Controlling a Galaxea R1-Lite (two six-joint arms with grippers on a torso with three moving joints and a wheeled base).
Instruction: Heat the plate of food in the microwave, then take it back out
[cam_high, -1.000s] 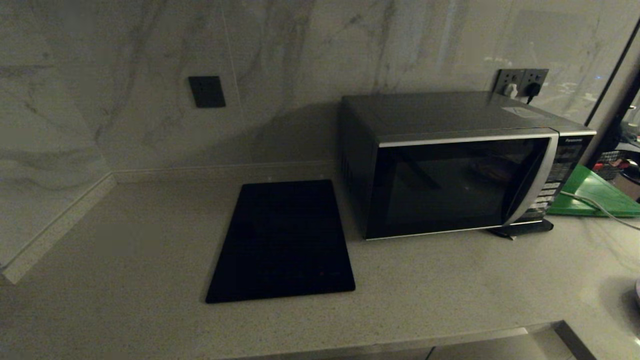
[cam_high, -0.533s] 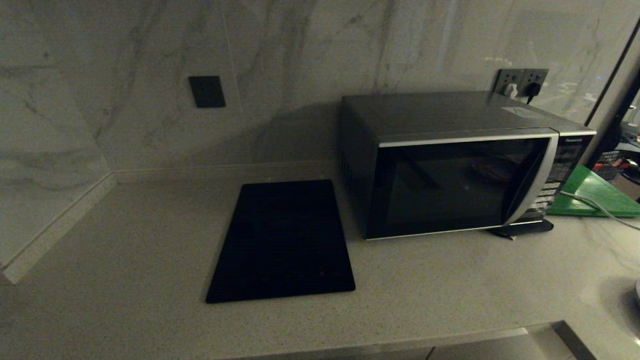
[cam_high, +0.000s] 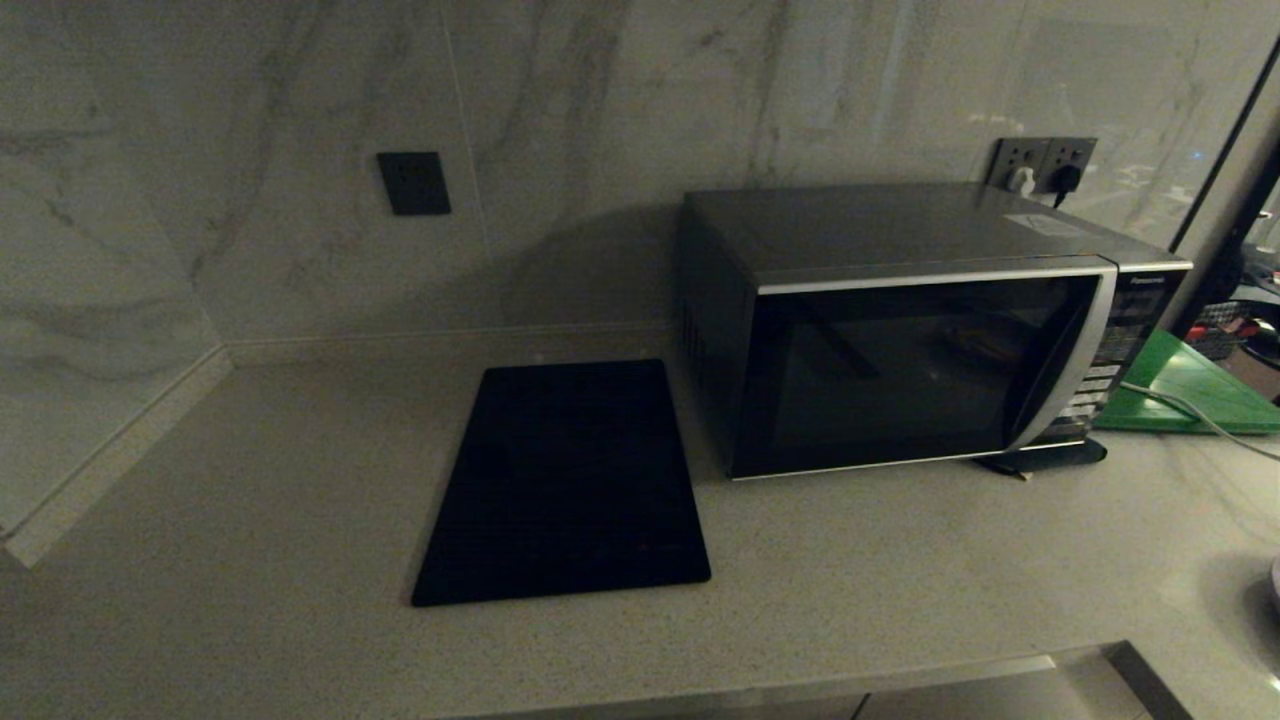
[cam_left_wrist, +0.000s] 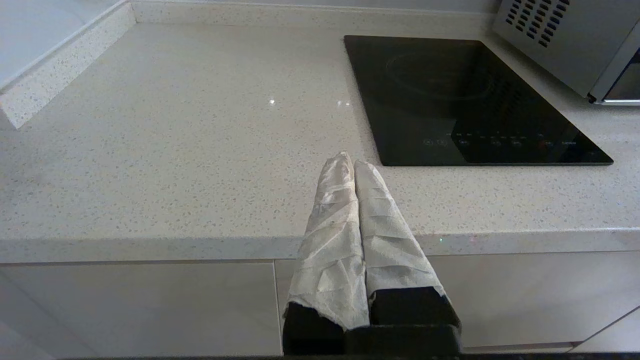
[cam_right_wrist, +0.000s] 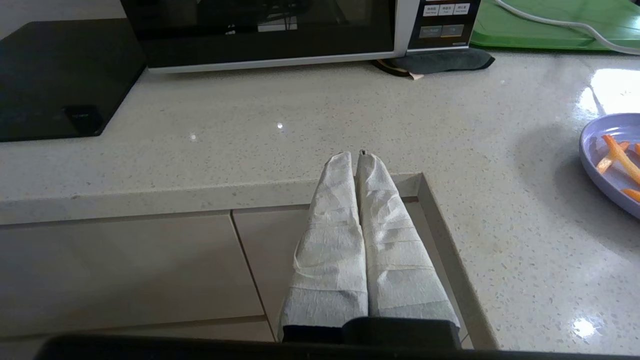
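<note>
Both the left gripper and the right gripper, jaws pressed together, hang empty at the near edge of the speckled stone counter. The lilac plate of orange food sticks sits far right, near that edge, so a clumsy reach could knock it off. The black glass-doored microwave is closed.

Bare counter before the microwave; cooktop slab lies flat left of it, green board right.

One microwave sits on one counter, with one black cooktop, one green board and one dark pad. One lilac plate carries at least three orange sticks. Two wall sockets hold two plugs; one dark socket plate stands alone. Two wrapped grippers: left gripper, right gripper.
</note>
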